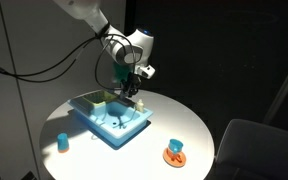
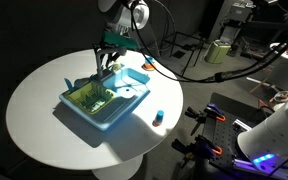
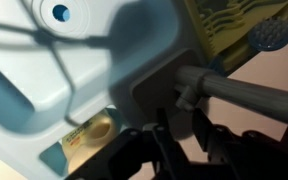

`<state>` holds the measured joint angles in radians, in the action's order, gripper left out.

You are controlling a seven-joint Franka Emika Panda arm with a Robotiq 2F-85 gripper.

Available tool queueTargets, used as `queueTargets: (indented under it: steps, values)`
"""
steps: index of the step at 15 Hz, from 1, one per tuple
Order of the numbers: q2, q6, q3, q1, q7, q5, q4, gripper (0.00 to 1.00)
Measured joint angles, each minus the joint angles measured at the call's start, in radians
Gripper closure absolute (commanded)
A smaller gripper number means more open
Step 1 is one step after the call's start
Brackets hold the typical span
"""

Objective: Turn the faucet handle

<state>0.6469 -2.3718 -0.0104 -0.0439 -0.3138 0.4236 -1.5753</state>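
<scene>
The light-blue basin point(image 1: 114, 125) point(image 2: 106, 103) stands on a round white table. Its grey faucet point(image 3: 234, 90) rises at the basin's back edge. The faucet handle point(image 3: 187, 97), a tiny pale knob on the grey pipe, sits at my fingertips in the wrist view. My gripper point(image 1: 131, 88) point(image 2: 108, 62) point(image 3: 182, 113) hangs over the back of the basin, fingers drawn close on either side of the knob. In both exterior views the gripper hides the handle. The basin's bowl and drain point(image 3: 61, 13) show at the upper left in the wrist view.
A small blue cup point(image 1: 62, 142) stands near the table's edge. An orange-and-blue piece point(image 1: 174, 152) point(image 2: 158, 118) stands apart from the basin. A green-yellow rack point(image 2: 89, 97) point(image 3: 234, 30) fills one half of the basin. Cables trail from the arm; a chair point(image 1: 256, 150) is beside the table.
</scene>
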Motion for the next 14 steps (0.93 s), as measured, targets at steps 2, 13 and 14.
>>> queueTargets:
  steps: [2, 13, 14]
  values:
    - [0.002, 0.000, 0.000, 0.000, 0.009, 0.000, -0.011, 0.21]
    - [0.010, 0.001, -0.006, 0.002, 0.022, 0.000, -0.038, 0.00]
    - [0.009, 0.001, -0.006, 0.002, 0.023, 0.000, -0.038, 0.00]
